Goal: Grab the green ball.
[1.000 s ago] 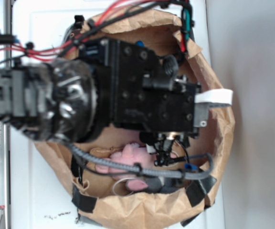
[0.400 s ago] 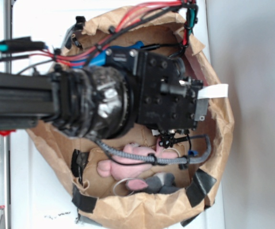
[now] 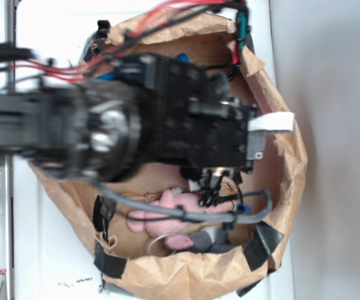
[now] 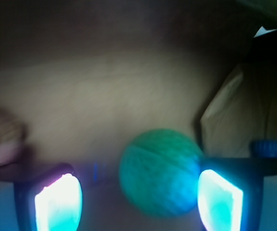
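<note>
A pink plush toy [image 3: 167, 209] and a blue bottle cap [image 4: 267, 147] are seen inside the brown paper bag [image 3: 286, 187], where the green ball [image 4: 160, 172] is framed, ungripped, by the wide-open gripper [image 4: 138, 199].

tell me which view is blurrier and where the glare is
Wrist view: dim and soft overall, the green ball fuzzy, the two finger pads blown out in bright glare. Exterior view: the arm is motion-smeared, while the paper bag stays fairly sharp.
</note>
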Controlling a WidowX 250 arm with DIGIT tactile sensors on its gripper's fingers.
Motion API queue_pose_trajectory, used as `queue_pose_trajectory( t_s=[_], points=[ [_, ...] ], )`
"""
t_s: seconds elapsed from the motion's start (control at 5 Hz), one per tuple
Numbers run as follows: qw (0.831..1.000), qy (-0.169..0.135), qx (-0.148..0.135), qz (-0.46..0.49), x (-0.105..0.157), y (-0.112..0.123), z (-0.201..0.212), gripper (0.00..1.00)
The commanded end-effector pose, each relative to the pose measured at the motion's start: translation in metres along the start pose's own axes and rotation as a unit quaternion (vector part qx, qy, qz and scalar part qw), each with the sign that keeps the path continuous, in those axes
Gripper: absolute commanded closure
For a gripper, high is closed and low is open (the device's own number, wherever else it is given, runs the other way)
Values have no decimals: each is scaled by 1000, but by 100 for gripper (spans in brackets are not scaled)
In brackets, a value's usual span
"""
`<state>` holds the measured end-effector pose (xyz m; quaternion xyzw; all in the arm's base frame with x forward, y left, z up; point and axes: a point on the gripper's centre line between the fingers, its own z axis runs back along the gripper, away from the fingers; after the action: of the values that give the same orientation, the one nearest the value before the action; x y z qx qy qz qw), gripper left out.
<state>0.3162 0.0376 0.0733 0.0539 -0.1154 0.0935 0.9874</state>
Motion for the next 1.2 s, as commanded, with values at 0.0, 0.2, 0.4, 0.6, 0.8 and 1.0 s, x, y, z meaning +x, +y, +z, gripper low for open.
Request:
queue_pose_trajectory(
  t_s=[0.0,0.2,0.4,0.6,0.8,1.0],
  points=[
    [999,-40,3,34,0,39,26,0],
    [998,-42,23,46,8,40,16,0],
    [998,-31,37,42,22,27,4,0],
    [999,-22,38,21,25,12,-6,0],
    [999,-28,26,17,23,8,5,0],
    [999,-34,19,29,26,14,14,0]
  ],
)
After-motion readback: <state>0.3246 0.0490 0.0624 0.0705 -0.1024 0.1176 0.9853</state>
